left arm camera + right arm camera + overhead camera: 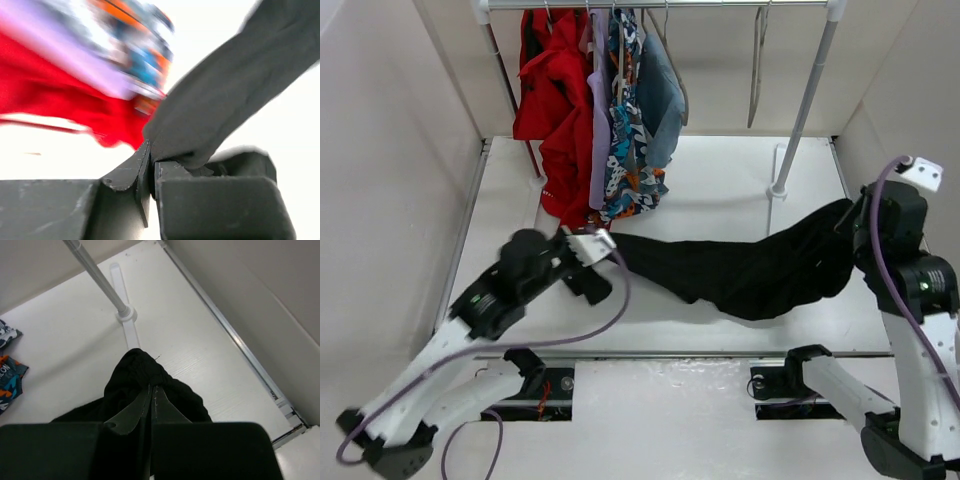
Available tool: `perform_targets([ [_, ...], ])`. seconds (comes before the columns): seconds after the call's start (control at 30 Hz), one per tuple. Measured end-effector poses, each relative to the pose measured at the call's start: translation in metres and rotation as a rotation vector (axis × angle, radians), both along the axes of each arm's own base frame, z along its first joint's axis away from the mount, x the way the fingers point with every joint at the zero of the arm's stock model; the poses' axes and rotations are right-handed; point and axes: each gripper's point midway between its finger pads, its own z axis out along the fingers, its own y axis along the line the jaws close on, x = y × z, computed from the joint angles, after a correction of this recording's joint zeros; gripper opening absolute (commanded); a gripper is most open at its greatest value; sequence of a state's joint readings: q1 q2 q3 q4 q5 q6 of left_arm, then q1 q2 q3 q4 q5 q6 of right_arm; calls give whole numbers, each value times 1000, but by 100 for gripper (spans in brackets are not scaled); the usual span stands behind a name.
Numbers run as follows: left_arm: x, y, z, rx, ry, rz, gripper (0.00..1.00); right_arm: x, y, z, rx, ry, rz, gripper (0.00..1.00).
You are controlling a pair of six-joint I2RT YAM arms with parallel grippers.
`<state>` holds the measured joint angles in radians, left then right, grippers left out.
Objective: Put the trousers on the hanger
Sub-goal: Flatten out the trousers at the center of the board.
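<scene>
The black trousers [750, 270] hang stretched between my two grippers, sagging onto the white table in the middle. My left gripper [603, 250] is shut on their left end, and the left wrist view shows the fabric [225, 90] pinched at the fingertips of that gripper [152, 150]. My right gripper [853, 215] is shut on the bunched right end, which the right wrist view shows as a black bundle [130, 375] at the gripper [151, 387]. A thin grey hanger [757, 70] hangs empty on the rail at the back right, seen edge-on. No red label shows.
A clothes rail [660, 4] crosses the back, with red [552, 90], lilac, patterned [625, 150] and blue-grey clothes hanging at its left. Its right pole [805, 110] stands on a foot [778, 188] near the right gripper. White walls close in both sides.
</scene>
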<state>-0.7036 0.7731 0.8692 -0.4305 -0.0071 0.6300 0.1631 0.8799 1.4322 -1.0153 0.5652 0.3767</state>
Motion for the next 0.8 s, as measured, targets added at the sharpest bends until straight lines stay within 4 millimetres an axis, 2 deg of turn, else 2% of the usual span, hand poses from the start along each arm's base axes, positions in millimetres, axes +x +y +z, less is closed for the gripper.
perform_targets([
  [0.03, -5, 8, 30, -63, -76, 16, 0, -6, -3, 7, -6, -16, -7, 0],
  [0.1, -16, 23, 78, -164, -187, 49, 0, -16, -9, 17, -23, -38, -25, 0],
  [0.17, -19, 35, 107, -217, -250, 93, 0, -25, -15, 23, -46, -47, -38, 0],
  [0.2, -15, 38, 113, -224, -267, 120, 0, -25, -16, 23, -60, -42, -37, 0],
  [0.23, -8, 41, 110, -208, -266, 149, 0, -21, -16, 21, -78, -17, -31, 0],
  [0.3, 9, 43, 86, -137, -232, 197, 0, -1, -14, 12, -116, 54, -8, 0],
  [0.4, 39, 49, 30, 29, -124, 254, 0, 63, -10, -21, -156, 227, 43, 0],
  [0.43, 50, 52, 12, 82, -81, 270, 0, 89, -13, -40, -150, 293, 55, 7],
  [0.47, 60, 58, -4, 128, -39, 292, 0, 113, -16, -61, -132, 354, 73, 31],
  [0.5, 70, 65, -17, 168, -3, 315, 0, 136, -21, -86, -102, 413, 92, 80],
  [0.53, 77, 73, -29, 203, 29, 335, 0, 153, -25, -112, -67, 475, 112, 100],
  [0.57, 83, 80, -38, 232, 52, 349, 2, 165, -31, -138, -36, 544, 127, 100],
  [0.63, 89, 90, -53, 287, 89, 360, 14, 177, -38, -180, 17, 646, 151, 100],
  [0.7, 90, 91, -59, 317, 101, 344, 21, 171, -39, -206, 57, 705, 168, 100],
  [0.77, 88, 90, -55, 321, 87, 329, 28, 152, -36, -216, 89, 729, 181, 100],
  [0.8, 86, 90, -53, 317, 76, 321, 36, 140, -34, -215, 100, 723, 188, 100],
])
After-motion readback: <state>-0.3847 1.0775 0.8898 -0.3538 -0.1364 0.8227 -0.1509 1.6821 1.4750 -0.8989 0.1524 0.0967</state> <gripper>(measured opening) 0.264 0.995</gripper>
